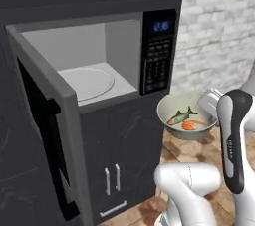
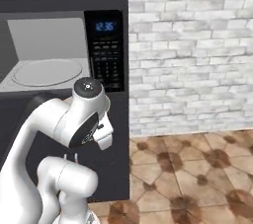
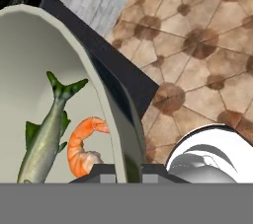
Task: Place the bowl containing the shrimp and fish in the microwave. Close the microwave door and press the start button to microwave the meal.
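One gripper [image 3: 128, 171], jaws pinching the rim of the deep olive-beige bowl [image 1: 172, 120], carries grey-green fish [image 1: 183, 115] and orange shrimp [image 1: 191, 125] level, beside the open silver-grey microwave [image 1: 87, 46], so nothing spills.

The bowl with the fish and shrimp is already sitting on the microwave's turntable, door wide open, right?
Not quite. The bowl is outside the microwave, held up to its right, as the left base view shows. The turntable is bare. The fish and shrimp are in the bowl, and the door is wide open.
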Robot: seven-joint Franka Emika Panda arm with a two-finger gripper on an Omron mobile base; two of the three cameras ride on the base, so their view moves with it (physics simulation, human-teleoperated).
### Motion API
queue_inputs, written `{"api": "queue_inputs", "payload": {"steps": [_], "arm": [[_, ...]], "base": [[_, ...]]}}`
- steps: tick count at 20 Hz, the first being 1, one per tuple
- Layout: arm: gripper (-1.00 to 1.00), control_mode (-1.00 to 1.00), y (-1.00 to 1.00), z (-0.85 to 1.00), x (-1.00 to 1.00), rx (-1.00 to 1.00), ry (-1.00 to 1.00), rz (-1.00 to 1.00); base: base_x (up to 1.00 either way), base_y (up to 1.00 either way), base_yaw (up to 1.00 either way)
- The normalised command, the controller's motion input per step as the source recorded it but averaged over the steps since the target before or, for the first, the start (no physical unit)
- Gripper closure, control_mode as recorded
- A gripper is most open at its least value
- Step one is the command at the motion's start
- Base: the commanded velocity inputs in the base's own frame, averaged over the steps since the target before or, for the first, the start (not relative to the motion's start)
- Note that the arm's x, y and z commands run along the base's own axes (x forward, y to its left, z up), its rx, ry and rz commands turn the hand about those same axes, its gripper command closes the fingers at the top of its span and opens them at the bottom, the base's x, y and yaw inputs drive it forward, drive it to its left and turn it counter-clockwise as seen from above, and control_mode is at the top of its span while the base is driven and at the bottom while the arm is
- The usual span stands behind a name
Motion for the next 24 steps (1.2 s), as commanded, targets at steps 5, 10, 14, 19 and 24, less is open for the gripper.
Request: {"api": "queue_inputs", "payload": {"steps": [5, 10, 14, 19, 24], "arm": [[1.0, 1.0, 0.0, 0.0, 0.0, 0.0, 0.0, 0.0], [1.0, 1.0, 0.0, 0.0, 0.0, 0.0, 0.0, 0.0], [1.0, 1.0, 0.0, 0.0, 0.0, 0.0, 0.0, 0.0], [1.0, 1.0, 0.0, 0.0, 0.0, 0.0, 0.0, 0.0], [1.0, 1.0, 0.0, 0.0, 0.0, 0.0, 0.0, 0.0]], "base": [[0.54, 0.0, 0.68], [0.39, 0.0, 0.65], [0.21, 0.0, 0.58], [0.02, 0.0, 0.47], [0.0, 0.0, 0.11]]}}
